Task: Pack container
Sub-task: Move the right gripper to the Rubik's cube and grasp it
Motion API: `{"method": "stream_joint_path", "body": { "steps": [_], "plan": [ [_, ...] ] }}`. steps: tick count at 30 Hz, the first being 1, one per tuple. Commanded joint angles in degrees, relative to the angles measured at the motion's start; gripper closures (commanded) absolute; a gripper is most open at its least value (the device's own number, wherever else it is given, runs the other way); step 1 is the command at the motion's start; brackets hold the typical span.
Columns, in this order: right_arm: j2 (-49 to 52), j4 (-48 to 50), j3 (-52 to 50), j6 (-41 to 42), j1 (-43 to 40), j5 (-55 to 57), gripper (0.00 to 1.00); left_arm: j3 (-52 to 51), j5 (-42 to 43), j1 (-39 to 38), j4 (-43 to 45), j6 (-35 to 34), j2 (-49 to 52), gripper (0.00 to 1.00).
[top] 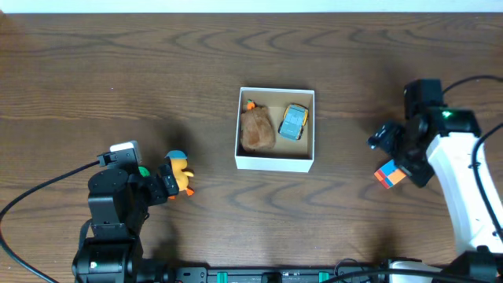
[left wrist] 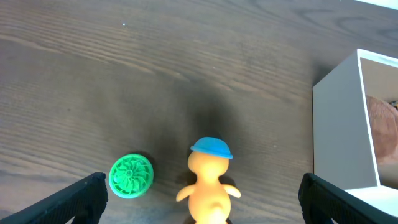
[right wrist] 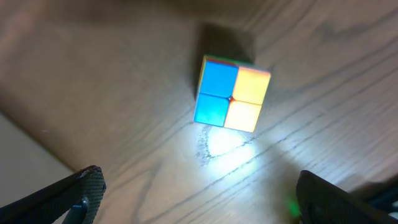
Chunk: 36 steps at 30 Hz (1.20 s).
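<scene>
Container (top: 275,163) at bench centre, holding a brown plush toy (top: 257,130) and a blue car (top: 293,122). Left tool (left wrist: 202,180), jaws apart, flanks a yellow duck (left wrist: 209,169). Right tool (right wrist: 199,183), jaws apart, hangs over a colour cube (right wrist: 231,93) at right.

Left arm (top: 108,206) low at near-left, left pincer (left wrist: 202,190) spread wide, holding nothing. Right arm (top: 465,185) at right side, right pincer (right wrist: 199,186) spread wide, holding nothing.

Overhead, left wrist: shared container (top: 275,163)
</scene>
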Motion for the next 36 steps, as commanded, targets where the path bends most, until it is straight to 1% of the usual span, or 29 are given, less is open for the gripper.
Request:
{"method": "stream_joint_path", "body": {
  "steps": [1, 4, 11, 15, 19, 24, 28, 36],
  "plan": [
    [0.24, 2.34, -4.0, 1.11, -0.24, -0.46, 0.01, 1.49, -0.68, 0.31, 0.02, -0.11, 0.04, 0.02],
    [0.24, 5.6, -6.88, 1.36, -0.46, -0.11, 0.01, 1.49, -0.68, 0.31, 0.0, -0.13, 0.04, 0.02],
    [0.24, 13.68, -13.53, 5.64, -1.11, 0.87, 0.01, 1.49, -0.68, 0.31, 0.0, -0.13, 0.04, 0.02],
    [0.24, 19.61, -16.68, 5.64, -1.14, 1.66, 0.01, 1.49, -0.68, 0.31, 0.0, -0.13, 0.04, 0.02],
    [0.42, 23.28, -18.4, 5.62, -1.2, 4.02, 0.01, 1.49, -0.68, 0.31, -0.28, -0.13, 0.04, 0.02],
    [0.61, 24.96, -18.6, 5.55, -1.88, 5.14, 0.02, 1.49, -0.68, 0.31, -0.74, -0.11, 0.04, 0.02],
    [0.61, 25.42, -18.6, 4.44, -2.1, 5.31, 0.07, 1.49, -0.68, 0.31, -0.81, -0.13, 0.04, 0.02],
    [0.63, 26.27, -20.87, 4.52, -2.1, 5.29, 0.07, 1.46, -0.68, 0.31, -0.81, -0.11, 0.04, 0.02]
  ]
}}
